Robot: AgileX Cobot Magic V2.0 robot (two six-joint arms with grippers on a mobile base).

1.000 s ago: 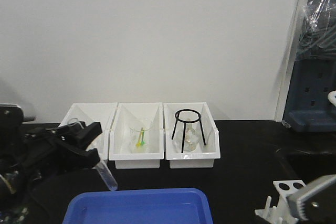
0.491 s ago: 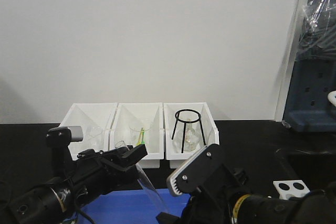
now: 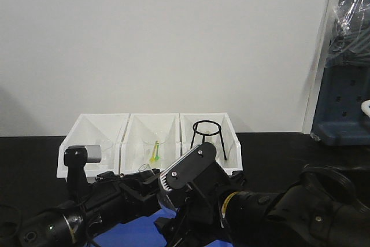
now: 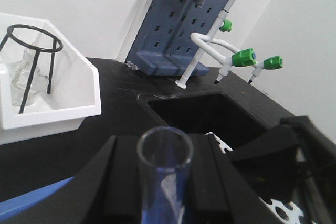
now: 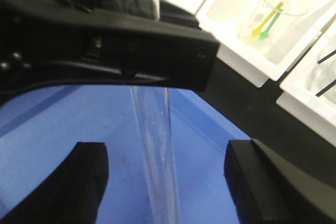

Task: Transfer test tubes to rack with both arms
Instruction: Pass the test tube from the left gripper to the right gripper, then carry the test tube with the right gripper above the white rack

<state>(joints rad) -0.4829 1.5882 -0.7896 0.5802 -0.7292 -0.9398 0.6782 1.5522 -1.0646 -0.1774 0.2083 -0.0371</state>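
Observation:
My left gripper [image 4: 164, 141] is shut on a clear test tube [image 4: 164, 153], whose open mouth points at the left wrist camera. In the right wrist view that tube [image 5: 157, 156] hangs slanted over the blue tray, between the wide-apart fingers [image 5: 89, 177] of my open right gripper [image 5: 167, 150], which do not touch it. The left gripper [image 5: 131, 51] crosses above. In the front view both arms meet low at centre, left arm [image 3: 87, 201] and right arm [image 3: 199, 183]. The white rack [image 4: 286, 212] shows only as a holed corner behind the right arm.
Three white bins [image 3: 92, 134] stand along the back; the middle holds a beaker with yellow and green sticks [image 3: 154, 153], the right a black tripod ring [image 3: 207, 128]. A blue tray [image 5: 63, 129] lies below the grippers. A sink [image 4: 199, 114] and green-handled taps [image 4: 244, 56] are at the right.
Both arms have come together over the blue tray. The left gripper carried the tube toward the centre, and the right arm came in from the right to straddle it.

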